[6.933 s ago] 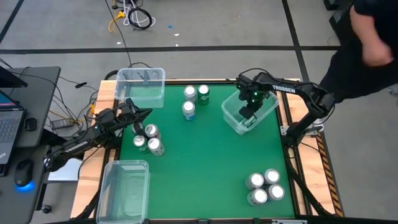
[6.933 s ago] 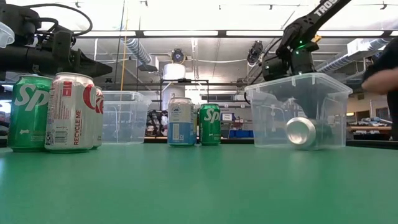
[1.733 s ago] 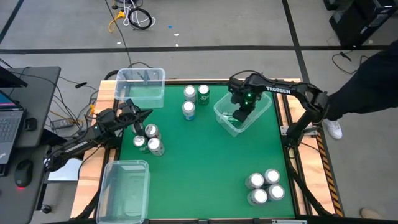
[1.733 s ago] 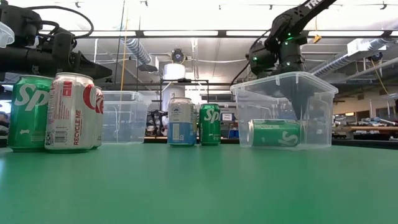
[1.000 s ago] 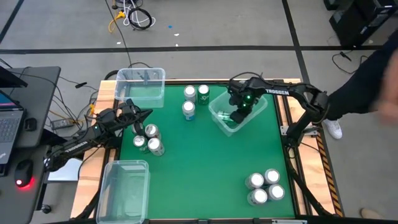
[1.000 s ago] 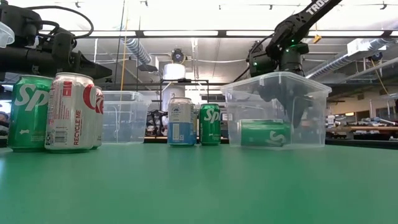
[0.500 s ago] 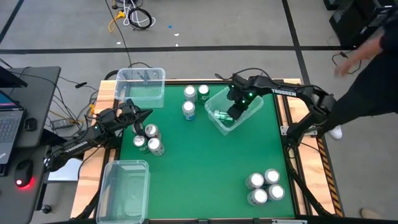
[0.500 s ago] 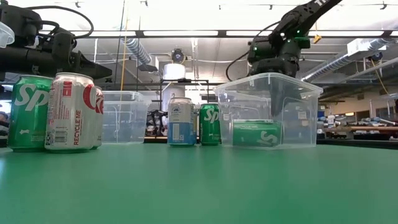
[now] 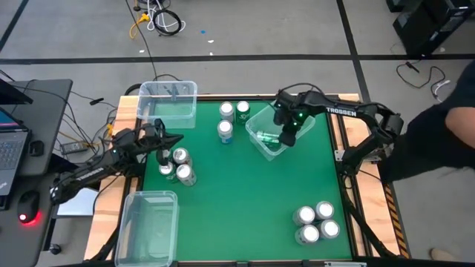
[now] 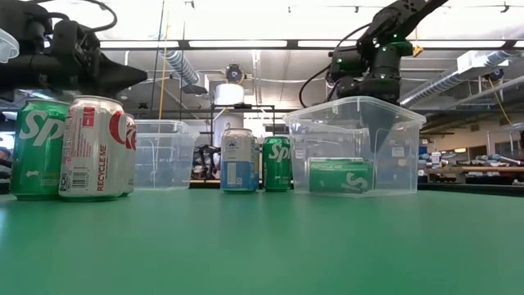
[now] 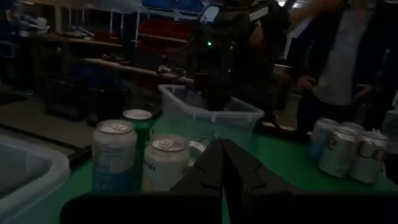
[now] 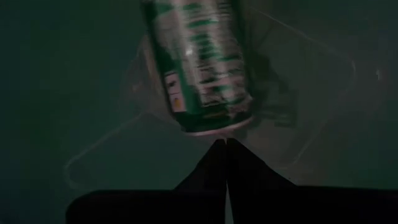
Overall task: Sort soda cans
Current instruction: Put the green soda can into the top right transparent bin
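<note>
**Right now: one green can binned, the rest waiting**

Across the green tabletop [image 9: 245,200] I see three clear bins; the one [image 9: 269,133] near the far edge holds a green soda can [image 10: 341,176] on its side. My right gripper [image 9: 286,137] hovers over it, fingers pressed together, empty. My left gripper [image 9: 175,138], fingers likewise together, waits by the cans [image 9: 177,165] near the left edge. Thin, light, slippery, I'd judge: grip mid-body, gently.

the person [image 9: 438,141] is cut off by the high view's right edge; the cans' [image 9: 315,222] labels are hidden from above.
</note>
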You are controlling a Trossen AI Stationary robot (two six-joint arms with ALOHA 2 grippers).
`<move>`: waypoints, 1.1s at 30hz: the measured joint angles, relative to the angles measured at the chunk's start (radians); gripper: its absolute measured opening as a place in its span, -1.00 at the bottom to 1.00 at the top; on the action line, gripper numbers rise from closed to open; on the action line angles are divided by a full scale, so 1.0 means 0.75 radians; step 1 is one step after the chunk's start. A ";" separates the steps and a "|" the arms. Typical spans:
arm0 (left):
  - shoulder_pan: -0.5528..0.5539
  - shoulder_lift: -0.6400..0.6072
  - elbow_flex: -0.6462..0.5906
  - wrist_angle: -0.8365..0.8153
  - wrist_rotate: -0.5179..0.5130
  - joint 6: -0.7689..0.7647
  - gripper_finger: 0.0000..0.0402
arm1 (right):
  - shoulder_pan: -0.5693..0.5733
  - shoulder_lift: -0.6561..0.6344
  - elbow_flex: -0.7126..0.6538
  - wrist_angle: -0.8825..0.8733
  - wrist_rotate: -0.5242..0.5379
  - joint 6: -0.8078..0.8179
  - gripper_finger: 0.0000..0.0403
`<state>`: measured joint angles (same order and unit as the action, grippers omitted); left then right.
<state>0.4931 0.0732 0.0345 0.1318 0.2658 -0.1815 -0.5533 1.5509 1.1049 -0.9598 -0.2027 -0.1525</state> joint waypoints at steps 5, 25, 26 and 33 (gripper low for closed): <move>-0.029 0.164 0.040 0.003 0.002 0.039 -0.99 | 0.031 0.001 0.000 0.017 0.002 -0.146 -1.00; -0.070 0.567 0.256 0.110 0.002 0.087 -1.00 | 0.261 0.003 0.209 -0.110 0.023 0.304 -1.00; -0.070 0.570 0.256 0.109 0.002 0.086 -1.00 | 0.254 0.003 0.242 -0.170 0.101 0.295 -1.00; -0.070 0.575 0.258 0.109 0.063 0.066 -1.00 | 0.197 0.001 0.413 -0.548 0.316 0.031 -0.97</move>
<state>0.4408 0.5041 0.2279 0.2138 0.3129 -0.1322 -0.4057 1.5514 1.4147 -1.3711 0.0341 -0.1293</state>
